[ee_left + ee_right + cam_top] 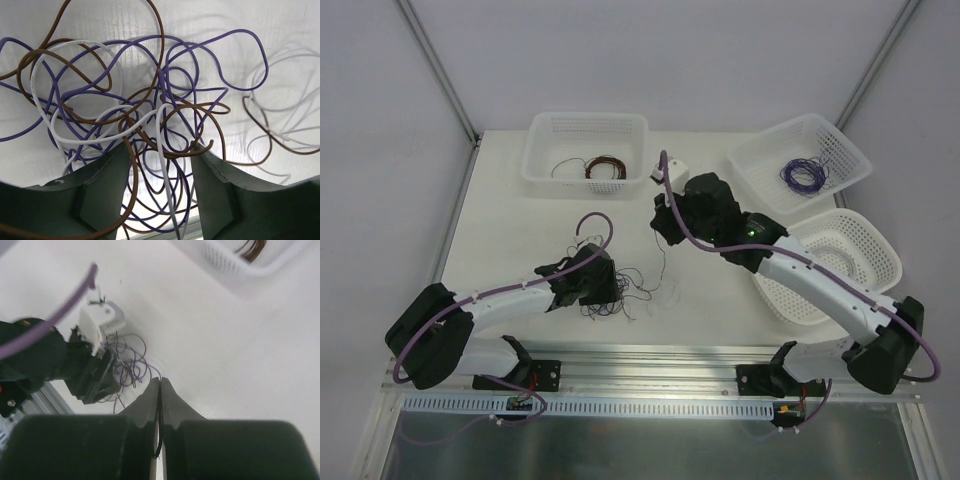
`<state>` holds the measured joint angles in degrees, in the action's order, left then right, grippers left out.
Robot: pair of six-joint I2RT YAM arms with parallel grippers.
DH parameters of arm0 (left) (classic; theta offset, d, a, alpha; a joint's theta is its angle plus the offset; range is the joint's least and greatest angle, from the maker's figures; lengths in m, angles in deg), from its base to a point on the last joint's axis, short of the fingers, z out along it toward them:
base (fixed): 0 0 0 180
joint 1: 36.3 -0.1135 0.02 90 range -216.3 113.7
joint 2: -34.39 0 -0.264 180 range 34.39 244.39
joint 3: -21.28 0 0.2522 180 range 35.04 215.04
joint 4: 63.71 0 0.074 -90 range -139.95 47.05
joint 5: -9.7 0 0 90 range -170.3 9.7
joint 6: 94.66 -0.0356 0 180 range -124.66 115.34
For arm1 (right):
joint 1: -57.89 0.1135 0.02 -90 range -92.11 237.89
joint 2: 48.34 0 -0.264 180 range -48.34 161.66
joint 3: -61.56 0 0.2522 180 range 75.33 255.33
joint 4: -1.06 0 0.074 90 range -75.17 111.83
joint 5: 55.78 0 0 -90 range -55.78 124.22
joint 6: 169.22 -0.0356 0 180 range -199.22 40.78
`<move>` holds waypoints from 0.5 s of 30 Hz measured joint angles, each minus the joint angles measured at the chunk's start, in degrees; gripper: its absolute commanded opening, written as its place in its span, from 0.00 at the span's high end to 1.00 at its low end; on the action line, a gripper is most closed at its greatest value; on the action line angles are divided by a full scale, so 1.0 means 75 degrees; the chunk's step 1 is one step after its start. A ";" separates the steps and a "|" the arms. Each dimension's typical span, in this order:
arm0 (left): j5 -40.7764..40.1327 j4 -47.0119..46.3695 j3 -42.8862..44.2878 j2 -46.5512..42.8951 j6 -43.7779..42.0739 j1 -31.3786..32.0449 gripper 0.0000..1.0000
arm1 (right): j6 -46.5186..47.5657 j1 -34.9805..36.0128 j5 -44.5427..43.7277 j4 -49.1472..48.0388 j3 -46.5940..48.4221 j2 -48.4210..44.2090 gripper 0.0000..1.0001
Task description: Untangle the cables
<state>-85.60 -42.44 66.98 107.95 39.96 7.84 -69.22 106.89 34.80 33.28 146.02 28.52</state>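
Left gripper (161, 150): fingers wide apart, gripping nothing, straddling the cables (620, 293), a knotted brown, purple and white clump on the table (520, 230). Right gripper (160, 385): fingers pressed together, apparently pinching one dark strand (159, 446) that leads to that clump. Beyond both, baskets (542, 140) hold wound coils (605, 168); the clump looks barely loosened, so most of the untangling is probably left.

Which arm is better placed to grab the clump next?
Left: the left gripper is open right over the cables, strands between its fingers. The right gripper, shut on one strand, is off to the side.
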 measured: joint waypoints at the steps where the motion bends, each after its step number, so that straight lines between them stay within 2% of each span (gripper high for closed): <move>1: 0.0026 -0.0009 0.0000 0.0023 -0.0003 0.0000 0.48 | 0.0035 0.0003 -0.0064 0.0114 0.0236 -0.0184 0.99; 10: 0.0050 -0.0055 0.0026 0.0117 -0.0003 0.0000 0.49 | 0.0399 0.0003 -0.0312 0.0705 0.3086 -0.1556 0.99; 15: 0.0055 -0.0143 0.0038 0.0163 0.0000 -0.0038 0.50 | 0.0539 0.0003 -0.0248 0.0420 0.3791 -0.2130 0.99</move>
<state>-85.19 -43.51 67.27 109.18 39.96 7.56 -65.17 106.91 32.94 36.43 174.46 12.54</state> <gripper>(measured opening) 0.505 0.020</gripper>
